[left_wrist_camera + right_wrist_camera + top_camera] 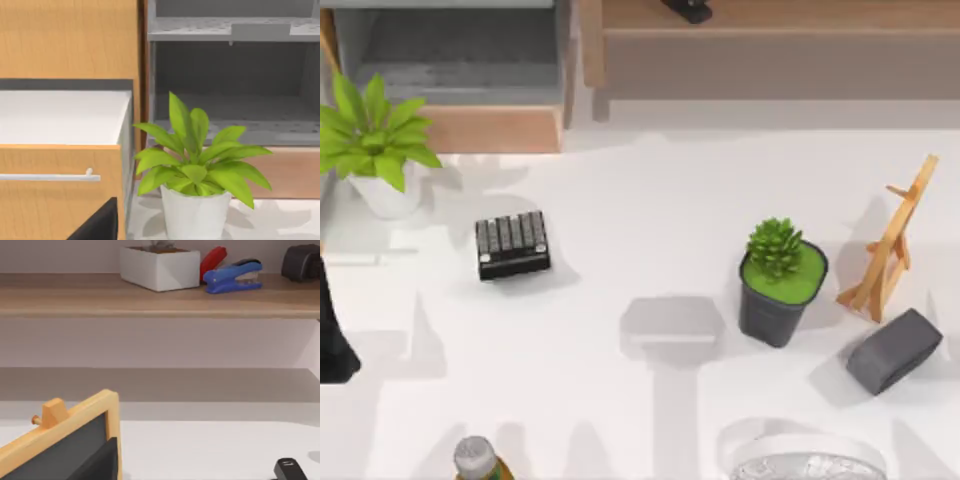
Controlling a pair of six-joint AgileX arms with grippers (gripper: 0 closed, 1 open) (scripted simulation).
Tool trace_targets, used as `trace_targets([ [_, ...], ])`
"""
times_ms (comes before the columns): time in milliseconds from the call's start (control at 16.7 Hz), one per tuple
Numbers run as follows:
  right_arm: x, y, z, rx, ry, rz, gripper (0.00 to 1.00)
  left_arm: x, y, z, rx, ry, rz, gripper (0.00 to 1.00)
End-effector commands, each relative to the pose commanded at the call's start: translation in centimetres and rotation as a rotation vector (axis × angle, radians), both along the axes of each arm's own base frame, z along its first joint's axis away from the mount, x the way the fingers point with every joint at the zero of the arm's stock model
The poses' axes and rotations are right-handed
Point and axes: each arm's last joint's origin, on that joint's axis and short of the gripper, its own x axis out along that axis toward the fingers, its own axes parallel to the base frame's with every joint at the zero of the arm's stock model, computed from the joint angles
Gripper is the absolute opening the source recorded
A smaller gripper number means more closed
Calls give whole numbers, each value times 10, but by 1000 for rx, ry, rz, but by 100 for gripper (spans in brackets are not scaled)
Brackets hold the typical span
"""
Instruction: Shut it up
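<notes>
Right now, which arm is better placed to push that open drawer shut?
Probably the left. The drawer stands pulled out at the table's far left, and the left wrist view faces its tan front panel to the left of the leafy plant. The right wrist view faces the shelf unit.

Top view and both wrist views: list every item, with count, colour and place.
Drawer: one, white inside, tan front, pulled open, top left.
Shelf unit: one, brown, top right.
Leafy plant: one, green in white pot, left, by the drawer.
Keypad block: one, black, left of centre.
Succulent: one, green in dark grey pot, right.
Easel: one, wooden, far right.
Grey block: one, below the easel.
Bottle: one, grey cap, bottom edge.
Stapler: one, blue, on the shelf.
White box: one, on the shelf.
Left arm: black, left edge.
</notes>
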Motion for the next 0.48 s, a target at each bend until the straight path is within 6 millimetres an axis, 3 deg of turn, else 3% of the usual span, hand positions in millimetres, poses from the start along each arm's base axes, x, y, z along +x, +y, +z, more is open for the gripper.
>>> trace_targets([
  [240, 0, 0, 0, 0, 0, 0, 100, 1, -1, 6, 2, -12, 2, 100],
  [480, 0, 0, 0, 0, 0, 0, 100, 12, -9, 32, 1, -35, 5, 100],
])
